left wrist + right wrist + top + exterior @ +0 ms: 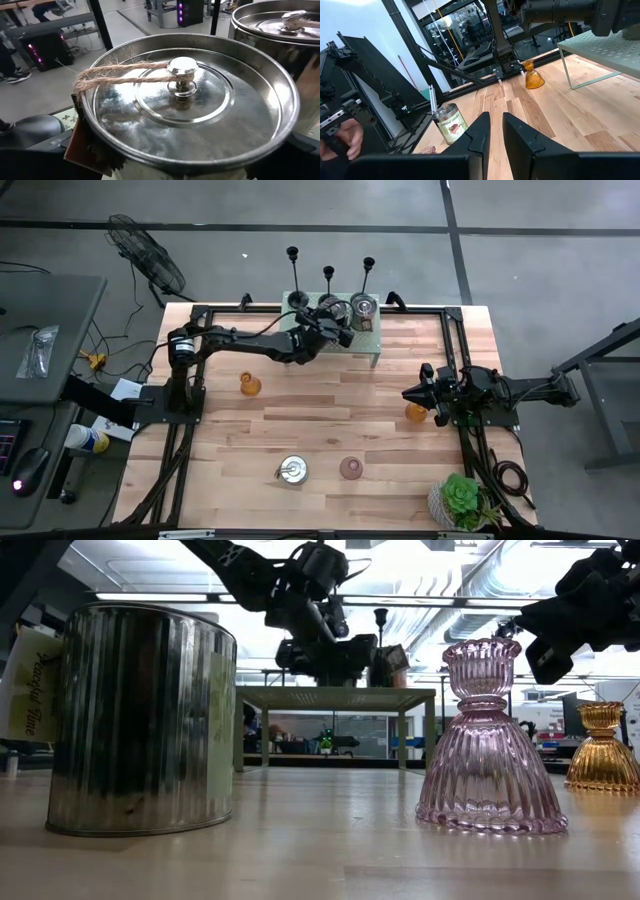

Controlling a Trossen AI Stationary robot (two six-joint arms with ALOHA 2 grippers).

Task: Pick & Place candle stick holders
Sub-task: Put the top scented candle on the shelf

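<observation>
Three black candle stick holders stand upright along the far side of a small raised shelf; the arm and tins partly hide their bases. My left gripper reaches over the shelf, open wide. Its wrist view looks down on a tin's lid, which has a knob and a loop of twine. My right gripper waits slightly open and level at the table's right side, holding nothing. My left gripper's fingers stand on either side of the tin, below the lid's rim. They come nearly level from the table's left. The rim hides the fingertips, so I cannot tell whether they touch the tin's wall. The tin stands upright.
A second lidded tin stands right beside the first on the shelf. On the table are two amber glass holders, a pink glass holder, another tin and a potted plant.
</observation>
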